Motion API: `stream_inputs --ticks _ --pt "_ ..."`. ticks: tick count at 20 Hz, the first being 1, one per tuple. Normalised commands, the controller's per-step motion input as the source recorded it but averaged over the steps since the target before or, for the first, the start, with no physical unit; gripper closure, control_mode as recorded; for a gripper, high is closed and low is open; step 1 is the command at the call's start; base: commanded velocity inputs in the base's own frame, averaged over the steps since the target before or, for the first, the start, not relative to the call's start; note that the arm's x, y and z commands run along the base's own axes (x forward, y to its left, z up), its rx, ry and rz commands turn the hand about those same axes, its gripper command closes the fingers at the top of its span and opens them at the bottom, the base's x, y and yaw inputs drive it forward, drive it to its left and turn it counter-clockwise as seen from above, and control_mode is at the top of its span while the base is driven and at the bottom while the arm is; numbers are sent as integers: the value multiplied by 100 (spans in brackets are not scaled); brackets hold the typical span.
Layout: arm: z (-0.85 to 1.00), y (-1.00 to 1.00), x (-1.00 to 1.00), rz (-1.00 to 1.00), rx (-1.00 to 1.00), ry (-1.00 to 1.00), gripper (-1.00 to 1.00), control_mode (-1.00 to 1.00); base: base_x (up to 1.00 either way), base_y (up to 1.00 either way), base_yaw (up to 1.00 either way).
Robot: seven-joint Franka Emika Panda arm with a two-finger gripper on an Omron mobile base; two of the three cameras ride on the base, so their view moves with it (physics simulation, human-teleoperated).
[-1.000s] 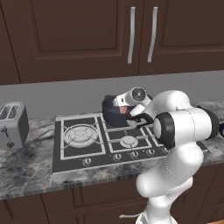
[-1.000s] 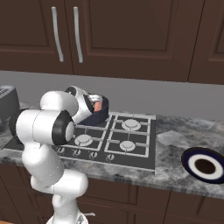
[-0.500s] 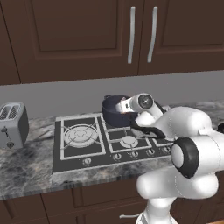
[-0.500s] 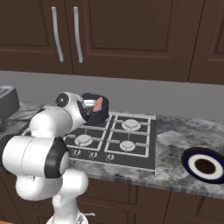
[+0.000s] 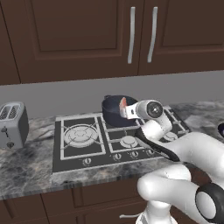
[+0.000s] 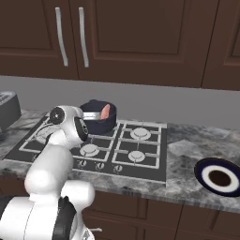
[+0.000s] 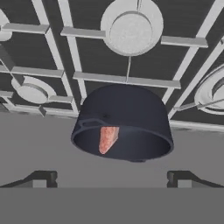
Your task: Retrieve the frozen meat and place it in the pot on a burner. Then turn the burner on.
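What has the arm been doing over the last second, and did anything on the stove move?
The arm swung: its big elbow joint dropped out of the way, and the gripper stays open near the pot, holding nothing. The meat lies in the pot, leaning against its wall, as before. Pot, stove, toaster and plate have not moved.
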Motion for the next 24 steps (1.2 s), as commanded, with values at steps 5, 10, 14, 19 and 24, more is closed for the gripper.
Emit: stream_inputs --ticks 5,10,14,19,24 --pt "46 0 -56 0 0 3 -100 -100 0 0 0" --pt "20 0 -51 0 1 2 -100 -100 0 0 0" --pt "0 0 -52 0 0 0 -100 -100 0 0 0" --pt "0 0 -52 0 0 0 -100 -100 0 0 0" --pt "13 0 -31 0 0 18 -100 -100 0 0 0"
